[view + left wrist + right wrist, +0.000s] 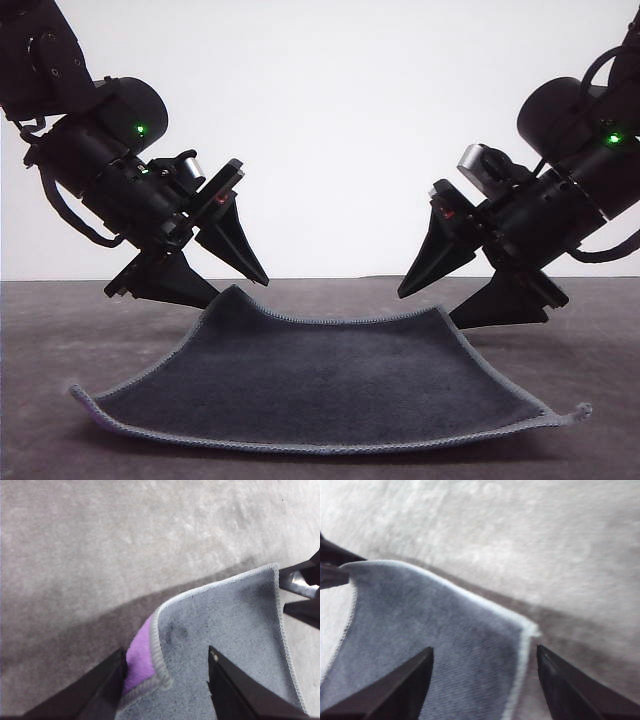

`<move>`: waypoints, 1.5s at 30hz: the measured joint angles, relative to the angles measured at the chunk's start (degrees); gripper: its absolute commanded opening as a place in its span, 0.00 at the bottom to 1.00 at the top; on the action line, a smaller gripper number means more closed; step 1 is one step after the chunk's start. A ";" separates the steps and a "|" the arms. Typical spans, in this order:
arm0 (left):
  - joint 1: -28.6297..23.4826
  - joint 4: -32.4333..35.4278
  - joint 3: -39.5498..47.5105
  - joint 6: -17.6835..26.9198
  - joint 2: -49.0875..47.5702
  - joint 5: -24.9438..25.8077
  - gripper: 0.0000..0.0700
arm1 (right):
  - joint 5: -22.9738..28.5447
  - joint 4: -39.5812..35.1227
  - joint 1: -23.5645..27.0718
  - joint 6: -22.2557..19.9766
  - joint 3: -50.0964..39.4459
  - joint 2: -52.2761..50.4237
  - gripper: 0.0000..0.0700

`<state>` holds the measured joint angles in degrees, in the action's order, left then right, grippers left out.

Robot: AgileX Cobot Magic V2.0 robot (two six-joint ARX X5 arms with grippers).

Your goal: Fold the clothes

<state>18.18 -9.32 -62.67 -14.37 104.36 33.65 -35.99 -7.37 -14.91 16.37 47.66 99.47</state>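
Two black arms of yours slant down and inward over the grey desk (40, 330). The left gripper (215, 285) and right gripper (445, 295) stand with fingers apart at the raised far corners of the dark grey square fleece cloth (320, 385).

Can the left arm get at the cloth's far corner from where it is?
Probably yes. The left end effector is open, its fingers either side of the cloth's raised far corner. The corner sits between them.

Grey felt-like table (60, 330) — mottled, white backdrop (340, 120) behind
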 measured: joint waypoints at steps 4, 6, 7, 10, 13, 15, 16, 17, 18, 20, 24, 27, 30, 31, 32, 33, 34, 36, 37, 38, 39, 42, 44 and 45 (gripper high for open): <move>0.01 -0.44 0.00 0.00 0.00 0.00 0.45 | 0.00 -1.03 -0.46 0.45 0.00 0.38 0.53; 0.01 -0.64 0.00 0.01 0.02 0.00 0.45 | 0.00 -1.06 -0.51 0.60 0.00 0.51 0.42; 0.01 -0.80 0.00 0.02 0.02 0.00 0.45 | 0.00 -1.06 -0.51 0.62 0.00 0.59 0.38; 0.01 -1.59 0.00 0.55 0.02 -0.04 0.45 | 0.00 -1.06 -0.51 0.62 0.00 0.75 0.37; 0.01 -2.89 0.00 1.88 0.04 -0.36 0.45 | 0.02 -1.06 -0.47 0.62 0.02 0.75 0.37; 0.01 -3.13 0.00 3.23 0.07 -1.25 0.46 | 0.02 -1.06 -0.46 0.62 0.02 0.75 0.37; 0.01 -3.15 0.00 3.95 0.07 -1.78 0.47 | 0.02 -1.08 -0.46 0.62 0.02 0.75 0.37; 0.00 -3.15 0.00 4.68 0.07 -2.00 0.47 | 0.02 -1.06 -0.46 0.62 0.02 0.75 0.37; -0.01 -3.16 0.00 5.45 0.07 -2.14 0.50 | 0.02 -1.06 -0.46 0.62 0.02 0.75 0.37; 0.01 -3.24 0.00 7.03 0.07 -2.23 0.56 | 0.02 -1.08 -0.46 0.62 0.02 0.75 0.37; 0.01 -3.32 0.00 9.18 0.07 -2.25 0.54 | 0.05 -1.08 -0.46 0.62 0.04 0.75 0.37; 0.00 -3.26 0.00 9.70 0.07 -2.31 0.28 | 0.60 -1.08 -0.46 0.63 0.04 0.75 0.23; 0.01 -3.43 0.00 10.03 0.07 -3.76 0.03 | 1.64 -1.06 -0.46 0.64 0.07 0.75 0.00; 0.01 -3.61 0.00 10.11 0.07 -4.39 0.02 | 1.74 -1.08 -0.46 0.64 0.09 0.75 0.00; 0.01 -3.98 0.00 10.16 0.07 -5.19 0.01 | 1.75 -1.06 -0.46 0.64 0.09 0.75 0.00; 0.01 -4.33 0.00 10.21 0.07 -5.97 0.01 | 1.75 -1.06 -0.46 0.64 0.09 0.75 0.00; -0.01 -4.61 0.00 10.27 0.09 -6.70 0.01 | 1.75 -1.08 -0.46 0.64 0.09 0.75 0.00; 0.00 -4.86 0.00 10.47 0.11 -6.96 0.01 | 1.70 -1.06 -0.46 0.64 0.09 0.75 0.00; 0.01 -5.07 0.00 10.67 0.11 -6.97 0.01 | 1.60 -1.06 -0.46 0.64 0.09 0.75 0.00; 0.01 -5.62 -0.01 10.84 0.11 -6.96 0.01 | 1.27 -1.06 -0.44 0.64 0.09 0.75 0.00; 0.01 -6.36 -0.06 11.07 0.11 -6.95 0.01 | 0.77 -1.05 -0.38 0.64 0.09 0.75 0.00; 0.00 -10.15 -0.77 12.36 0.12 -6.84 0.01 | -2.43 -0.63 0.25 0.62 0.18 0.75 0.00; 0.01 -13.30 -2.14 13.43 0.20 -6.74 0.01 | -5.47 0.67 0.82 0.61 0.63 0.75 0.00; 0.01 -15.06 -3.04 13.94 0.22 -6.72 0.01 | -6.93 1.66 1.05 0.59 0.99 0.75 0.00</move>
<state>18.20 -24.38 -65.71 -0.43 104.57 26.93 -42.92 -5.72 -13.87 16.96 48.65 100.22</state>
